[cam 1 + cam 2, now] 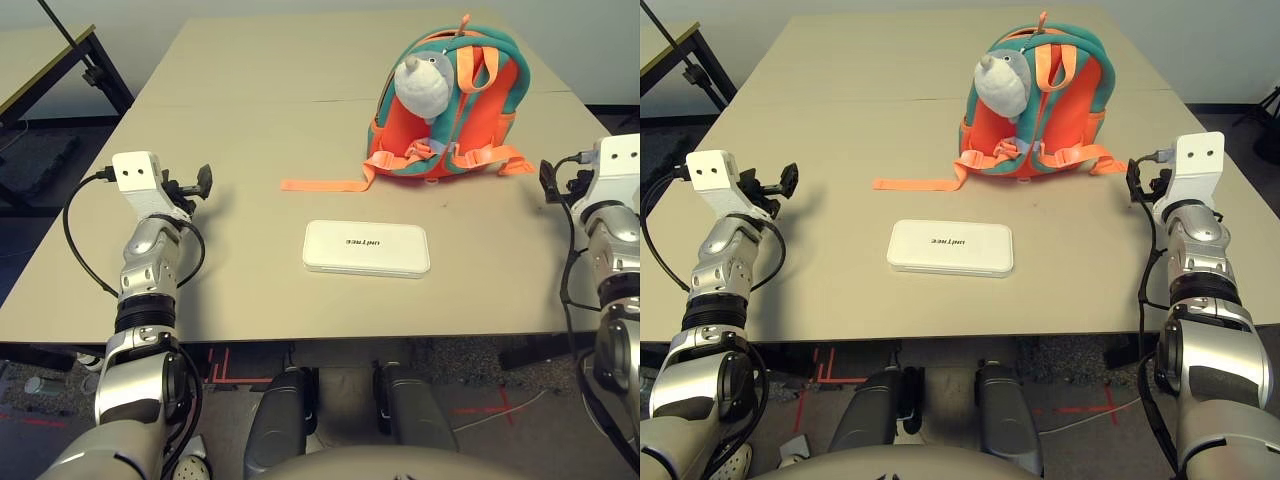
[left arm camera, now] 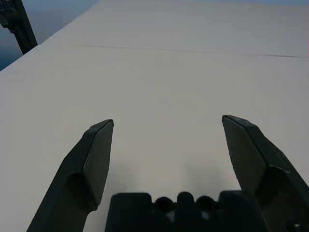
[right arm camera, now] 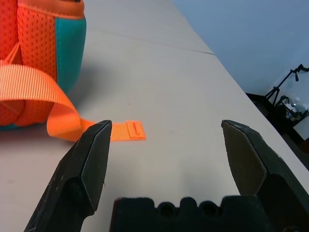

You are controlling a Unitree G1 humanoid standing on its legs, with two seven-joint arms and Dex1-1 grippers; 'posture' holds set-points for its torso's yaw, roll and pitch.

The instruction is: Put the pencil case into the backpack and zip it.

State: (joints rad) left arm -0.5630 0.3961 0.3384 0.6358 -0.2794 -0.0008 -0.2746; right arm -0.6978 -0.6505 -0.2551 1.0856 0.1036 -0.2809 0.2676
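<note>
Bare table [image 1: 230,120] around pencil case [image 1: 366,248]

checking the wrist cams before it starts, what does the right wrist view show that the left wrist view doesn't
Only the right wrist view shows the backpack, its orange body and teal edge, with a loose orange strap lying flat on the table ahead of the right gripper. The left wrist view shows a dark stand past the table's far edge, beyond the left gripper. Both show open black fingers over the bare tan table, holding nothing. Neither shows the pencil case.
</note>
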